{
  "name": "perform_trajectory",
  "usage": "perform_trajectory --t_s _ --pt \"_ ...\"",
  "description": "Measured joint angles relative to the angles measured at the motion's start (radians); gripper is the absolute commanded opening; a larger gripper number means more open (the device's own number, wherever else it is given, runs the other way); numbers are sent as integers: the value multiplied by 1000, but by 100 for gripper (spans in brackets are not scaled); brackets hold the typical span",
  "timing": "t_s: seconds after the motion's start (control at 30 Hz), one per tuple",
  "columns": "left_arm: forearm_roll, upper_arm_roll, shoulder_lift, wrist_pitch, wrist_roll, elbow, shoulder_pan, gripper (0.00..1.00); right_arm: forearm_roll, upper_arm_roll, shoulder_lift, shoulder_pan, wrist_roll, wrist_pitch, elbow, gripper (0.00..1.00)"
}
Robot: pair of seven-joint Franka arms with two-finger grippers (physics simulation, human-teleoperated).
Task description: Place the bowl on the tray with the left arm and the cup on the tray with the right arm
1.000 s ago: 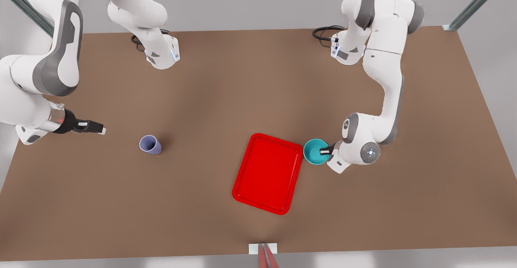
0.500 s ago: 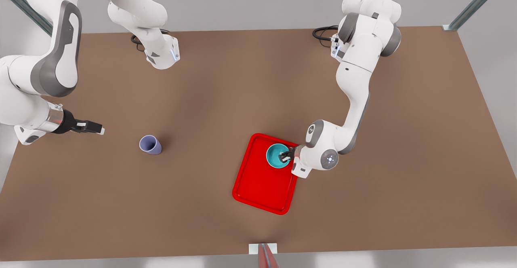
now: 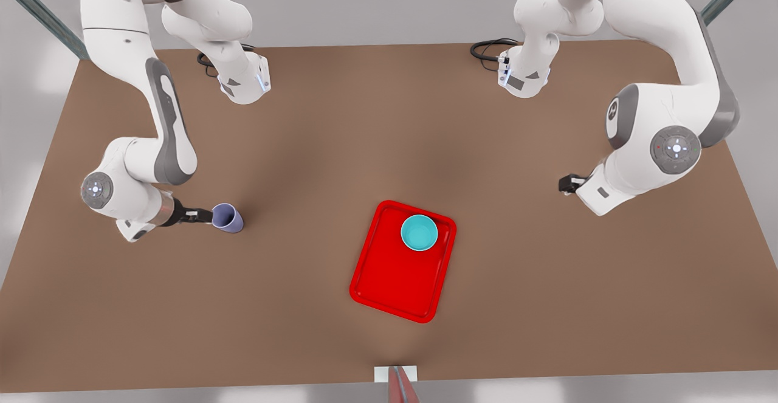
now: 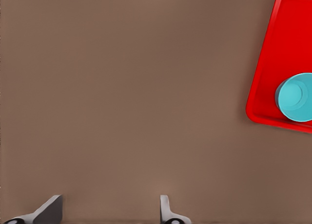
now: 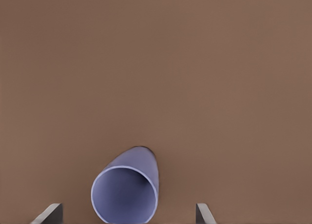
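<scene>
The small lavender tapered cup (image 5: 126, 193), light and probably slippery, stands between the spread fingers of the right gripper (image 5: 127, 215) at 9 o'clock on the table; grip it at the rim. The left gripper (image 4: 109, 212) waits released at 3 o'clock.

One bowl (image 3: 419, 233), one cup (image 3: 227, 217), one tray (image 3: 389, 281), two arms.

Glossy red plastic tray (image 3: 395, 281), smooth turquoise bowl (image 3: 419, 233), matt brown table (image 3: 340, 141).

No readable text, no labels, no brands, no numbers anywhere in view
</scene>
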Motion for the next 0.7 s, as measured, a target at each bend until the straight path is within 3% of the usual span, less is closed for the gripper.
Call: perform_trajectory --t_s 0.3,0.7 --pt "15 9 2 12 -1 2 1 100 0 0 49 -2 -9 161 -126 100" --pt "14 23 5 0 -4 2 3 100 0 -5 54 -3 -9 167 -173 100"
